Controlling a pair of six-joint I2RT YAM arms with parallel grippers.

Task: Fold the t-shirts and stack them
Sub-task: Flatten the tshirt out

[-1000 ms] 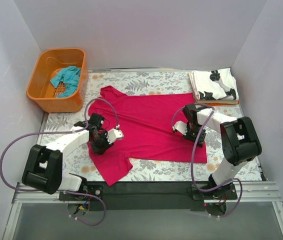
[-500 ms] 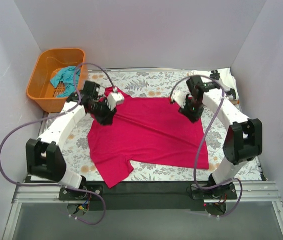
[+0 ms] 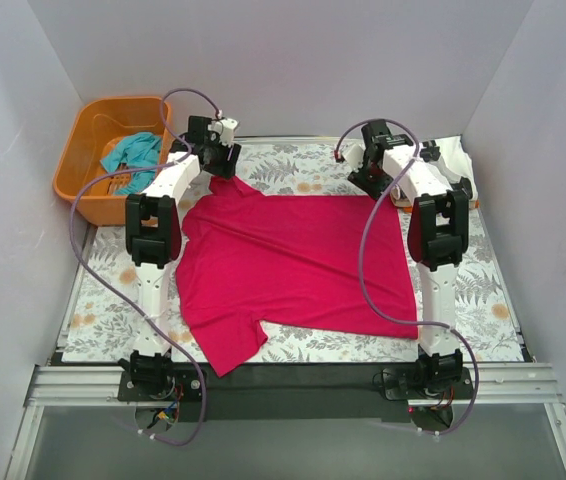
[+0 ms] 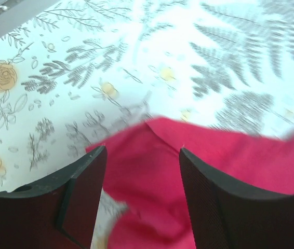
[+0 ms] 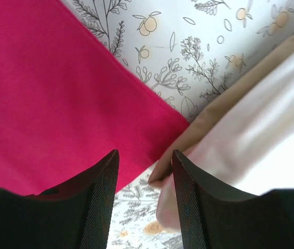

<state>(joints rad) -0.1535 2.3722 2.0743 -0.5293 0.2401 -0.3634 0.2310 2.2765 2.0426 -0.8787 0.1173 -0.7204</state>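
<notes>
The magenta-red t-shirt (image 3: 288, 260) lies spread flat on the flowered table. My left gripper (image 3: 220, 160) is open over its far left sleeve tip (image 4: 152, 171), nothing held. My right gripper (image 3: 368, 175) is open over the shirt's far right corner (image 5: 58, 104), next to the folded white t-shirt with black marks (image 3: 433, 172), whose edge shows in the right wrist view (image 5: 251, 129). The teal t-shirt (image 3: 133, 155) lies crumpled in the orange basket (image 3: 78, 185).
The basket stands on the table's far left corner. The white shirt lies on folded tan cloth (image 5: 209, 127) at the far right. Grey walls close in the back and both sides.
Both arms have reached from the shirt's middle to its far edge, left to the far left sleeve, right to the far right corner. The shirt lies a little flatter.
</notes>
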